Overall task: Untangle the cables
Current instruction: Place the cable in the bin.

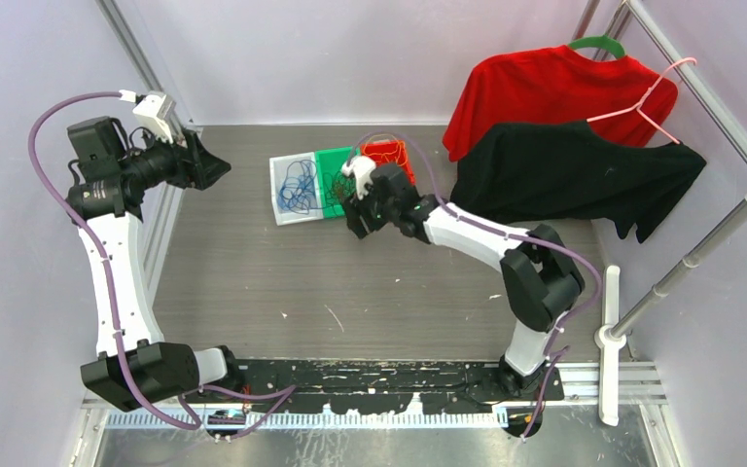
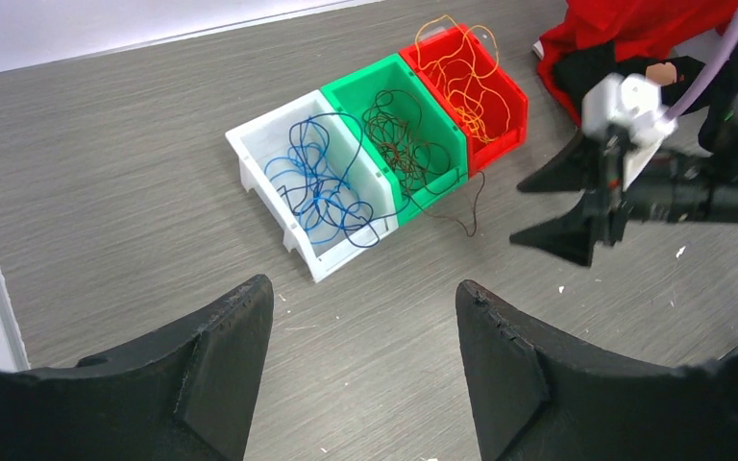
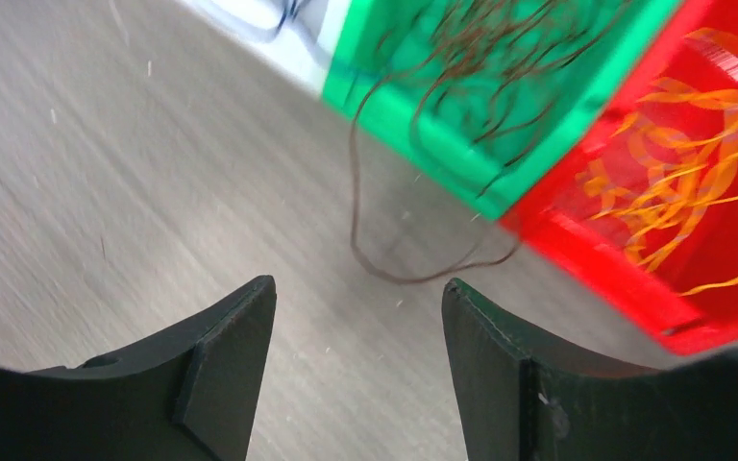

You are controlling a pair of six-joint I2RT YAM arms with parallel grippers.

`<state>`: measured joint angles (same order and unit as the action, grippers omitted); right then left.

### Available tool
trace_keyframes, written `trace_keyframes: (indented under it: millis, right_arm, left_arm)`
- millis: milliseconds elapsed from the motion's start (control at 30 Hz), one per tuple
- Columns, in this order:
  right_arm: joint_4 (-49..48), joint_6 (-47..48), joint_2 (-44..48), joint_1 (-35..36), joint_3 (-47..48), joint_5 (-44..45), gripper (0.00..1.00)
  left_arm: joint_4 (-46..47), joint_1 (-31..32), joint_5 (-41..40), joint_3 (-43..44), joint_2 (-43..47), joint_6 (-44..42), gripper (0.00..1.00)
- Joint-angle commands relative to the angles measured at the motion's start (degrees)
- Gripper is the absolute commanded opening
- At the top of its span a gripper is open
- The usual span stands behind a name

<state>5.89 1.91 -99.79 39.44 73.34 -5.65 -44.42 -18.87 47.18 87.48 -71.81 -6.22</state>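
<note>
A grey wood-grain table top [image 1: 282, 282] lies inside a booth with plain pale walls [image 1: 350, 49] under soft, even light. At the right stands a metal rack [image 1: 700, 253], with 2 garments by it: a red shirt [image 1: 545, 88] on a green hanger [image 1: 598, 44] and a black shirt [image 1: 564, 175] on a pink hanger [image 1: 657, 97].

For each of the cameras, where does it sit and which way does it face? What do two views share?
Top external: above and behind the robot, looking down on the table; left claw and right claw show.
Left wrist: on the left wrist, facing the white bin, green bin and red bin; own open claw below.
Right wrist: low over the table, facing green and red bins; own open claw below.
Shared: both wrist views show the brown cable leaving the green bin.
</note>
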Motion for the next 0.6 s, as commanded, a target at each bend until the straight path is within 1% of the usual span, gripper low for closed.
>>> trace_keyframes:
  millis: [0, 133, 233, 267, 333, 367, 400, 433, 467, 567]
  right_arm:
    - [-3.2, 8.3, -2.5, 3.1, -1.5, -1.3, 0.68]
    - [-1.6, 10.9, -7.2, 4.1, 0.8, 2.5, 0.65]
    - [-2.1, 12.0, -10.8, 4.5, 2.7, 6.4, 0.58]
    - [-2.2, 12.2, -11.9, 4.5, 3.3, 7.4, 0.55]
    - [-2.4, 12.5, -13.3, 4.5, 4.3, 9.8, 0.4]
    - [-2.3, 12.6, -13.6, 4.5, 4.7, 10.8, 0.27]
    - [-2.3, 12.4, -13.5, 4.5, 5.0, 11.5, 0.17]
    - [-2.6, 12.2, -12.9, 4.5, 5.2, 11.6, 0.09]
    - [-3.2, 12.0, -11.7, 4.5, 5.2, 11.2, 0.02]
    - [-3.6, 11.4, -9.9, 4.1, 6.8, 9.7, 0.01]
  left_arm:
    - [1.6, -1.9, 2.1, 0.5, -0.1, 0.8, 0.7]
    - [1.3, -2.1, 2.1, 0.3, 0.1, 0.6, 0.7]
    - [1.4, -2.2, 2.0, 0.4, 0.1, 0.6, 0.7]
    - [1.4, -2.2, 2.0, 0.5, 0.0, 0.7, 0.7]
    - [1.3, -2.2, 2.0, 0.7, -0.2, 1.0, 0.7]
    - [1.4, -2.2, 2.0, 0.8, -0.3, 1.2, 0.7]
    - [1.4, -2.2, 2.0, 0.8, -0.2, 1.2, 0.7]
    - [1.5, -2.2, 2.1, 0.8, -0.3, 1.2, 0.7]
    - [1.5, -2.2, 2.1, 0.7, -0.2, 1.2, 0.7]
    - [1.8, -2.2, 2.0, 0.4, -0.1, 1.5, 0.7]
